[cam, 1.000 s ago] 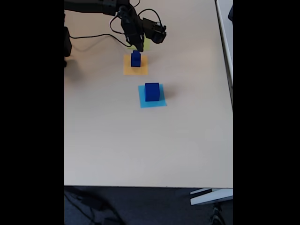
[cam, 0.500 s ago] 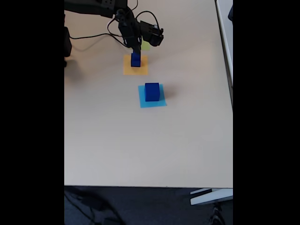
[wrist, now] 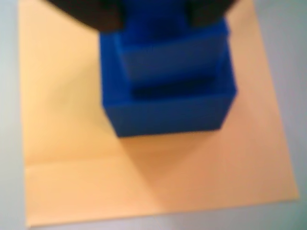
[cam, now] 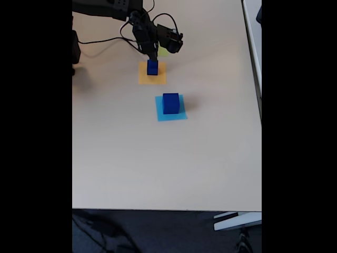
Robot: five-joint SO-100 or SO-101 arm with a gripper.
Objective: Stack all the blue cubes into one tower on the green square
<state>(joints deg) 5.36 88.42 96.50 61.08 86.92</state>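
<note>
In the wrist view a blue cube [wrist: 168, 112] sits on the orange square [wrist: 144, 177], and a smaller blue cube [wrist: 172, 55] rests on top of it. My gripper [wrist: 153, 21] is right over this stack. Its dark fingers [wrist: 91, 12] flank the top of the smaller cube, but the blur hides whether they press on it. In the fixed view the gripper [cam: 153, 57] hangs just above the stack [cam: 152, 67]. A larger blue cube [cam: 170, 103] stands on the light blue square [cam: 171, 113]. A sliver of the green square [cam: 165, 51] shows behind the gripper.
The arm [cam: 105, 7] reaches in from the top left, with black cables [cam: 105, 40] trailing on the table beside it. The table's right edge [cam: 260, 105] and front edge [cam: 168, 209] bound the beige top.
The gripper has barely moved at the stack on the orange square. The larger cubes have not moved.
</note>
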